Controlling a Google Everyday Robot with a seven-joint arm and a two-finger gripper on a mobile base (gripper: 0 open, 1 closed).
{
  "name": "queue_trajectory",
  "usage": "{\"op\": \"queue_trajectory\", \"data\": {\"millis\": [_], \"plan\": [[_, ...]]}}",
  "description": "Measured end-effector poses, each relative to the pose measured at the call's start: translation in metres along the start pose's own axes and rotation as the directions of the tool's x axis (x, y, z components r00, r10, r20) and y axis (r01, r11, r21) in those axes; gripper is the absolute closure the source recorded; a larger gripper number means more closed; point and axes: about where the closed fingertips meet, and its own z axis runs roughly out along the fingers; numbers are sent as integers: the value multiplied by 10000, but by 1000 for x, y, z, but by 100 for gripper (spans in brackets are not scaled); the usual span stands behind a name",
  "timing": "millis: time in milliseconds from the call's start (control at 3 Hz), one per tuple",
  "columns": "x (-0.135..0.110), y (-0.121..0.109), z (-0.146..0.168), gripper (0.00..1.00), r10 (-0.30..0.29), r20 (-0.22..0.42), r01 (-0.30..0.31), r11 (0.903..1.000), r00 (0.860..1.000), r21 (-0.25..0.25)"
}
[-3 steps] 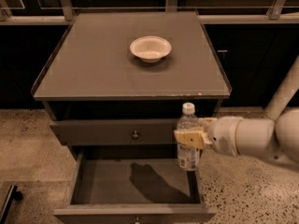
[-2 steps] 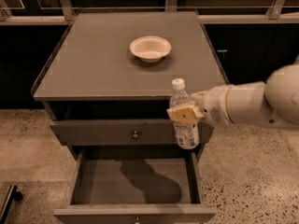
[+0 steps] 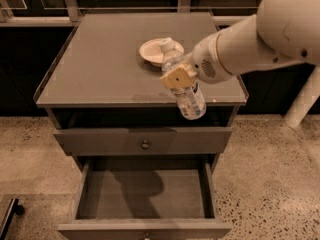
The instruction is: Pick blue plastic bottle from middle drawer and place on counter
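Gripper [image 3: 179, 79] clamped on blue plastic bottle [image 3: 189, 100], bottle tilted, cap pointing up-left, held over counter [image 3: 100, 69] front edge. White bowl [image 3: 150, 51] just behind gripper. Middle drawer [image 3: 145, 194] open well below it.

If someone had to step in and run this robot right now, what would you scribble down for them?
The gripper is shut on the blue plastic bottle. It holds the bottle tilted in the air over the front edge of the counter, with the cap pointing toward the white bowl.
The middle drawer is open and its floor is bare.
Done: the bottle is out of the drawer.
Left: move it over a bare part of the counter, set it upright away from the bowl, and release.
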Motion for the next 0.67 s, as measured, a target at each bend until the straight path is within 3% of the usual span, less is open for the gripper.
{"op": "queue_trajectory", "data": {"millis": [333, 667], "plan": [[-43, -10, -5, 100, -501, -370, 516, 9979, 9981, 402], [-62, -34, -6, 100, -446, -371, 483, 9934, 9983, 1040]]}}
